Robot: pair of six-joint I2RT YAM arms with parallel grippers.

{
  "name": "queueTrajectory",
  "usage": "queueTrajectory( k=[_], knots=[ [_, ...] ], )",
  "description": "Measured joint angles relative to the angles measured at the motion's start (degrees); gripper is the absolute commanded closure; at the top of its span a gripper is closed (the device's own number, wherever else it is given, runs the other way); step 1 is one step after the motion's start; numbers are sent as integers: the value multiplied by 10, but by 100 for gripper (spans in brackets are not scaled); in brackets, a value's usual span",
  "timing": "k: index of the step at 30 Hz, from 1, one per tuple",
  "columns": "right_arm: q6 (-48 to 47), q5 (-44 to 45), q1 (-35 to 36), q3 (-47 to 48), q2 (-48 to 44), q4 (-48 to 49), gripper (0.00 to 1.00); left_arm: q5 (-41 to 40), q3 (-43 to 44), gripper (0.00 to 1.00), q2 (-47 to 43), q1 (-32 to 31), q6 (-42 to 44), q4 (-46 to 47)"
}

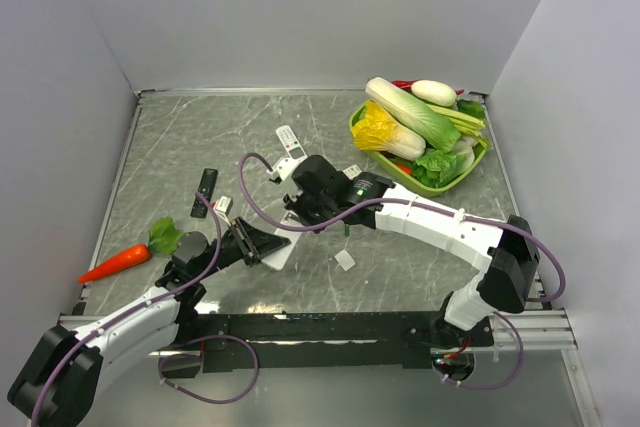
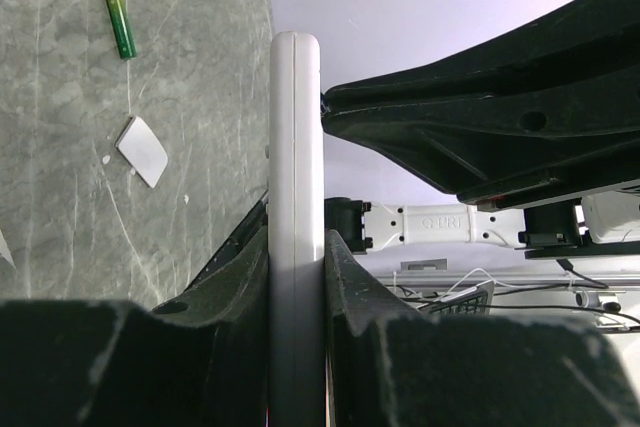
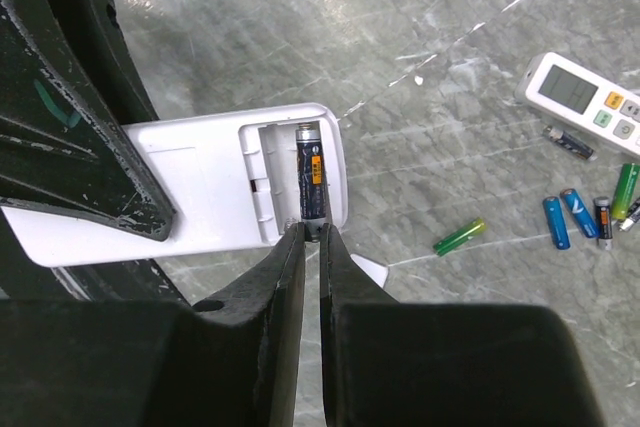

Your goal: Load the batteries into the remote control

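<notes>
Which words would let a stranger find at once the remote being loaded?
On the grey marbled table, look left of the middle, towards the near edge. There the left gripper clamps a white remote. Unlike the black remote and the screen remote lying flat, its open back holds a dark battery.

Not much to read here! Faint grey lettering on the white arm segment (image 2: 440, 222), too small to make out. Tiny print on the orange band of the dark battery (image 3: 309, 175) in the remote (image 3: 200, 182) is illegible as well. Button marks on the second remote (image 3: 580, 97) are unreadable too.
</notes>
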Motion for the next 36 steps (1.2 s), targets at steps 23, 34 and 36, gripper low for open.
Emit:
queueTrajectory(
  k=[23, 34, 36],
  knots=[
    [25, 12, 0, -47, -1, 113, 86, 2, -15, 98, -14, 6, -6, 18],
    [37, 16, 1, -56, -5, 116, 56, 3, -15, 98, -78, 5, 57, -74],
    [37, 18, -3, -56, -10, 105, 48, 5, -15, 98, -76, 3, 73, -84]
  ],
)
